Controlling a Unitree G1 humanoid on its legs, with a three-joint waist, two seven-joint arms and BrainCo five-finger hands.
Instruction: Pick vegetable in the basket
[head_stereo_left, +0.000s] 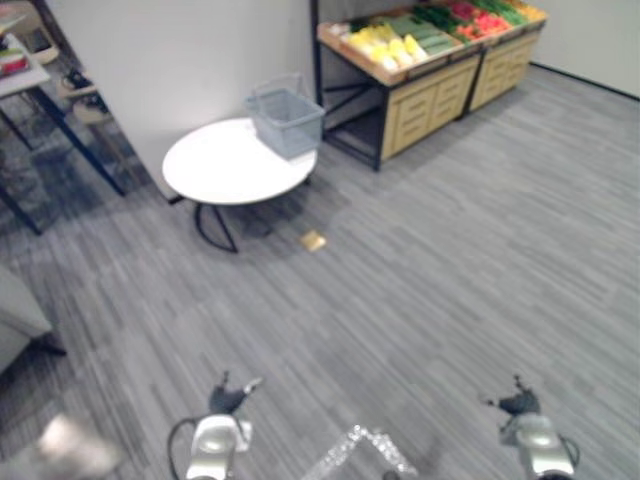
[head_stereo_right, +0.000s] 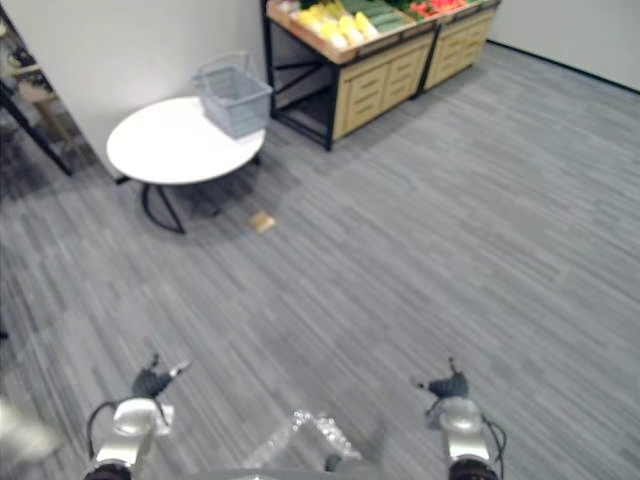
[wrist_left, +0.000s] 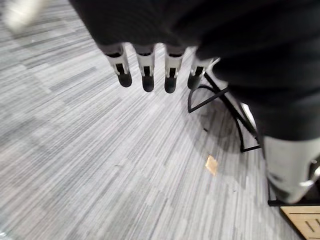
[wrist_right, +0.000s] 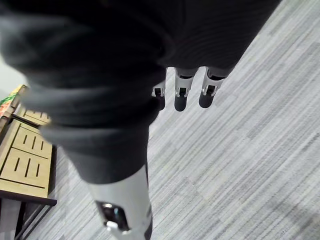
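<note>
Basket (head_stereo_left: 288, 122) on round table (head_stereo_left: 220, 165), vegetables (head_stereo_left: 390, 45) beyond — shelved

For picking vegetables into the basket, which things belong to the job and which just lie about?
Job: basket; white round table under it; vegetables on the stand; left hand; right hand.
Lying about: tan scrap on the floor; dark-legged table.

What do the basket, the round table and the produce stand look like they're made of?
Basket: likely grey plastic, matte, with gridded open walls. Round table: smooth white top, possibly laminate, on thin black bent legs, probably metal. Produce stand: pale wood-look panels with slotted fronts, dark frame beside.
</note>
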